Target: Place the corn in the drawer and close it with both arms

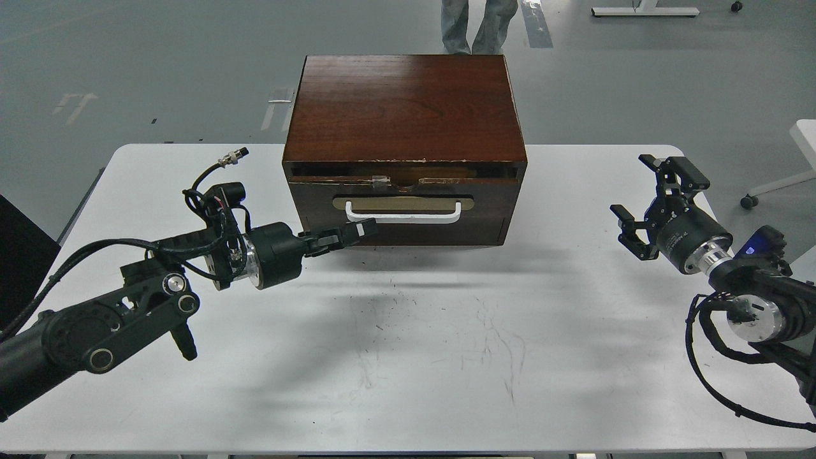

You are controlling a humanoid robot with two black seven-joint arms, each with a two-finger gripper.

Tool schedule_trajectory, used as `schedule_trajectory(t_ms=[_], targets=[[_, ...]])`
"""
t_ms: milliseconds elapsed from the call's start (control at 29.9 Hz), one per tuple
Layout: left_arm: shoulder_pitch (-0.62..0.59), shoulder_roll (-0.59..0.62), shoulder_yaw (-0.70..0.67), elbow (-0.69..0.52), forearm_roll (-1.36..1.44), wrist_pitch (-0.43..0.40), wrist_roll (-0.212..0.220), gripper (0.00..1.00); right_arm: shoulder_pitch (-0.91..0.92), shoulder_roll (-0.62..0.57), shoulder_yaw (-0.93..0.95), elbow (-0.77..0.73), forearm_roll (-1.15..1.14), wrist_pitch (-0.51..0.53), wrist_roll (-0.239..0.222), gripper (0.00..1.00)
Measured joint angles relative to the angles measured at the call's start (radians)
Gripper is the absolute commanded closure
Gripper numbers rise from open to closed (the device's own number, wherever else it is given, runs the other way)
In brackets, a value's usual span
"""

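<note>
The drawer [488, 210] is pushed almost fully into the dark wooden cabinet [405, 108]. Its reddish-brown front with the white bar handle [403, 215] still sticks out a little from the cabinet's face, with a thin dark slit above its chipped top edge. The corn is hidden inside and does not show. My left gripper [364, 229] has its fingers together and empty, with the tip against the drawer front just below the left end of the handle. My right gripper [650, 194] is open and empty over the table's right side, well apart from the cabinet.
The cabinet stands at the back middle of the white table [446, 357]. A person's legs [478, 25] stand on the grey floor behind it. A white piece of furniture [804, 137] is at the right edge.
</note>
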Motion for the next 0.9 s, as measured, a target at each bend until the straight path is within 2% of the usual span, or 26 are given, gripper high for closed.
schedule_trajectory(t_ms=[401, 735, 902], targets=[[-0.032, -0.036, 0.001, 0.089, -0.016, -0.015, -0.003, 1.0, -0.001, 0.0, 0.002, 0.002, 0.0, 0.0, 0.0, 0.01], [-0.044, -0.036, 0.0, 0.094, -0.034, -0.021, -0.005, 1.0, -0.001, 0.0, 0.002, 0.004, 0.0, 0.0, 0.0, 0.01], [-0.036, -0.012, 0.005, 0.037, -0.046, -0.109, -0.021, 1.0, -0.001, 0.0, 0.001, 0.005, 0.0, 0.0, 0.0, 0.01]])
